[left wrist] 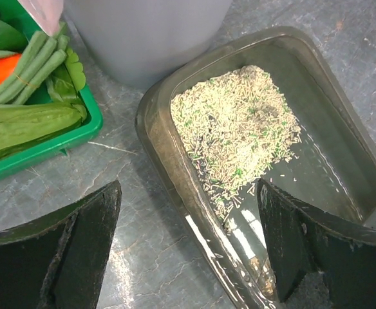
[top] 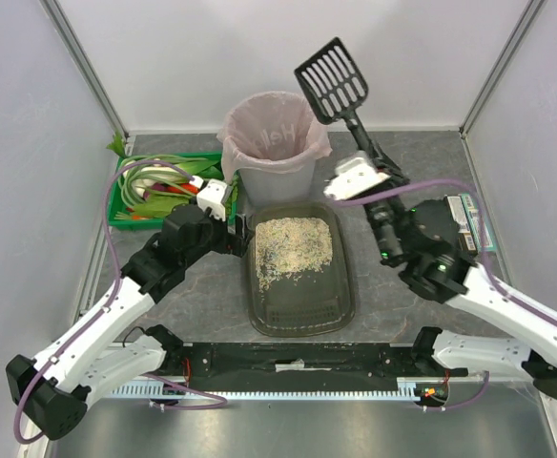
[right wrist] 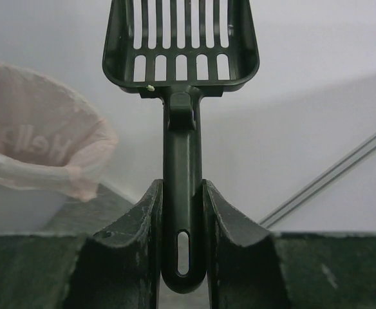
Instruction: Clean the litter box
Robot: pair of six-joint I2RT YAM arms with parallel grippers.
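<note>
The litter box [top: 302, 315] lies in the middle of the surface [top: 402, 305], just beyond the arm bases, long axis near to far, its near half bare, the litter [top: 293, 250] heaped in the far half; the left tool [left wrist: 188, 193] is released, jaws wide astride the left rim. Farther, the right tool [right wrist: 181, 193] is clenched on the handle of the scoop [top: 331, 84], raised beside the bin [top: 277, 181]; the litter lies below it, to the left and nearer, with open room over the far right rim.

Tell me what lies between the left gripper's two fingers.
The litter box side wall and a strip of bare table, shown in the left wrist view.
</note>
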